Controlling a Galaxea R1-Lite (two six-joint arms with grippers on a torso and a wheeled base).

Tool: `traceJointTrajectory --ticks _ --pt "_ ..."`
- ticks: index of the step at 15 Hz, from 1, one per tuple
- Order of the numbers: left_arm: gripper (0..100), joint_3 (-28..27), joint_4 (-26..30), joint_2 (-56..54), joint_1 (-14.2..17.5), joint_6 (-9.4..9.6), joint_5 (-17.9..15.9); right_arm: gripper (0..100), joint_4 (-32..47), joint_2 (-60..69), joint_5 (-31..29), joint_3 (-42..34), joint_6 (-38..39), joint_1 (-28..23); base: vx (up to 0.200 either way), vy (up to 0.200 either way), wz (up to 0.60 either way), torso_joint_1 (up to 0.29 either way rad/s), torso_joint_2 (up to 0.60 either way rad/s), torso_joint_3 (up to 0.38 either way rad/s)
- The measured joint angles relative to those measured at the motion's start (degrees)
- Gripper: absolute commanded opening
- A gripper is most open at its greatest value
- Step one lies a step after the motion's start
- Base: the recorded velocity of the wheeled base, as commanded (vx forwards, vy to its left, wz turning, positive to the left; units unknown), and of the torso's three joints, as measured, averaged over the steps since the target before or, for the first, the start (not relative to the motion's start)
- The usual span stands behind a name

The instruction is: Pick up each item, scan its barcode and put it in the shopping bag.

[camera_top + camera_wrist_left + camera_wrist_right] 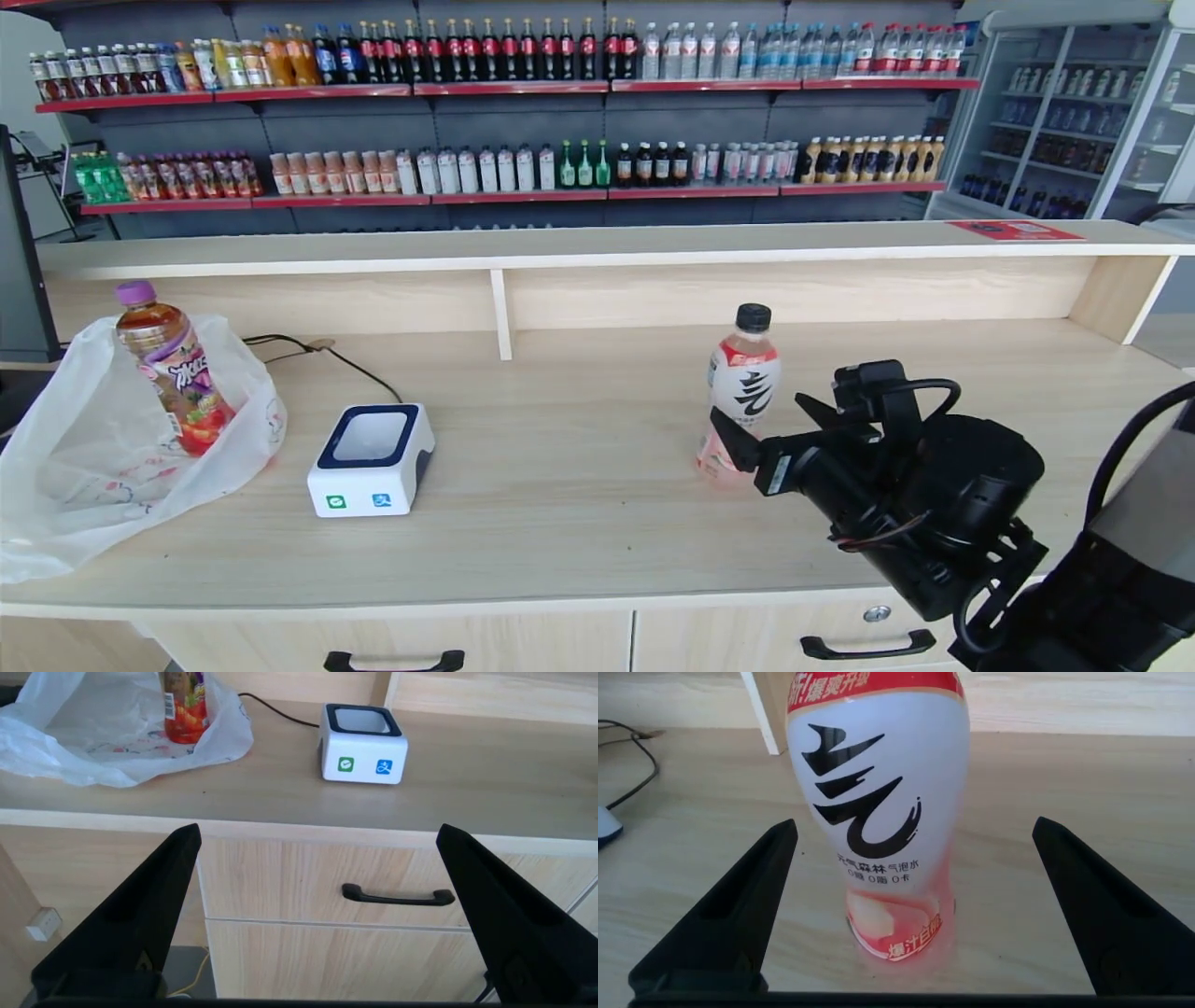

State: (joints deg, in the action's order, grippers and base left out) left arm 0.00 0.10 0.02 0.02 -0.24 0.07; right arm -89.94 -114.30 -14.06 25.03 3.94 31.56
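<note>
A pink-and-white bottle (740, 392) with a black cap stands upright on the wooden counter (579, 485), right of centre. My right gripper (724, 439) is open low against its near side; the right wrist view has the bottle (882, 821) between its spread fingers (738, 905). A white barcode scanner (372, 458) with a dark-rimmed window sits left of centre, with its cable running back. At the far left a white plastic shopping bag (103, 448) holds a purple-capped tea bottle (173, 369). My left gripper (318, 915) hangs open a little above counter height, in front of the drawers.
A raised back ledge (597, 245) with a vertical divider (502, 313) bounds the counter behind. Drawer handles (397, 896) sit under the front edge. Shelves of drinks (504, 112) and a glass fridge (1055, 112) stand far behind. Bare counter lies between the scanner and the bottle.
</note>
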Motion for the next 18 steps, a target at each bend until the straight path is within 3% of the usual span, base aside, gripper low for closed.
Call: traceJointTrajectory --ticks 18 --pt "100 0.0 -0.3 0.0 0.0 -0.07 0.0 100 0.0 -7.7 -0.3 9.8 -0.7 0.3 0.000 0.000 0.00 0.000 0.00 0.000"
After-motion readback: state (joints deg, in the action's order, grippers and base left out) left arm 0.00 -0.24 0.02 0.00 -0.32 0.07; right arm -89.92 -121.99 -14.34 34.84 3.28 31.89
